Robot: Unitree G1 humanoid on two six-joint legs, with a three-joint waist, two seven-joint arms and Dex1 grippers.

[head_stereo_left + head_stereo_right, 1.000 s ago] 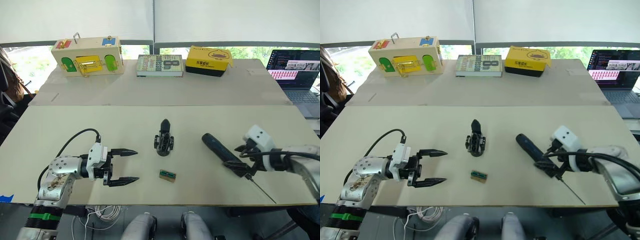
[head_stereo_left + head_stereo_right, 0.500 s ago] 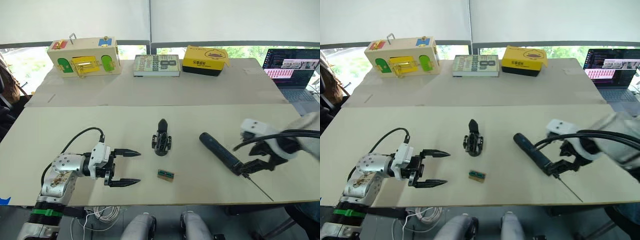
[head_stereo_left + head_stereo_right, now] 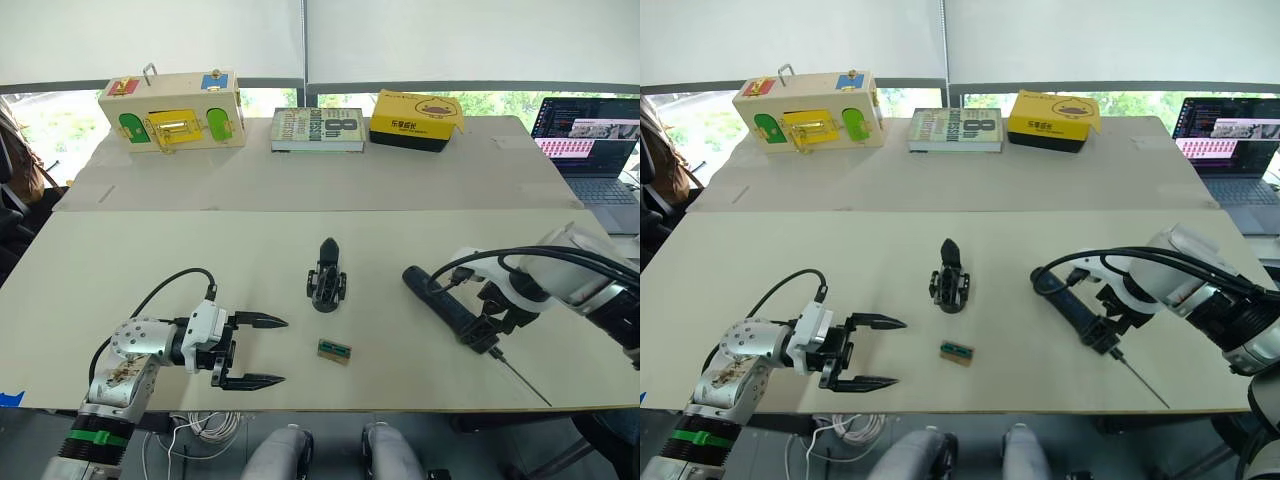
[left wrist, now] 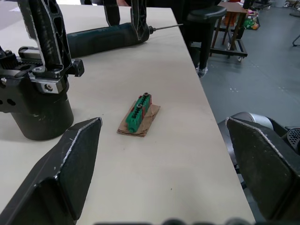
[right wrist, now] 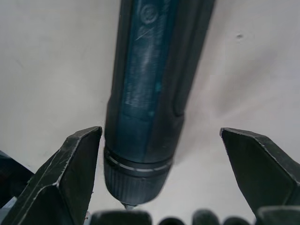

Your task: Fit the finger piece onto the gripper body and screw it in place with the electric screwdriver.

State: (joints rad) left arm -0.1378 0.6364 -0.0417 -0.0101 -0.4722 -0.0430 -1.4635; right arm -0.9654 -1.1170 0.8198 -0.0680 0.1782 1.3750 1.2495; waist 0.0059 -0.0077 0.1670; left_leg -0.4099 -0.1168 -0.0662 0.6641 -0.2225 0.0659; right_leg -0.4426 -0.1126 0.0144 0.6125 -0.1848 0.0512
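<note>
The electric screwdriver (image 3: 447, 305) is seen lying flat on the surface (image 3: 150, 260) near its right edge, straddled at the bit end by the wide-spread right gripper (image 3: 490, 325). The gripper body (image 3: 327, 285) stands mid-surface with the finger piece (image 3: 329, 249) upright on it. Near the front edge, the left gripper (image 3: 262, 351) is spread wide, holding nothing.

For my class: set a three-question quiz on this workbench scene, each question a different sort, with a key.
1. True or false: the right gripper is shut on the electric screwdriver.
2. What lies nearest the left gripper? A the green-and-tan block B the book C the laptop
3. Fill in: the finger piece stands on the ____.

Key: 1 false, its fingers are open either side of it. 2 A. 3 gripper body.
</note>
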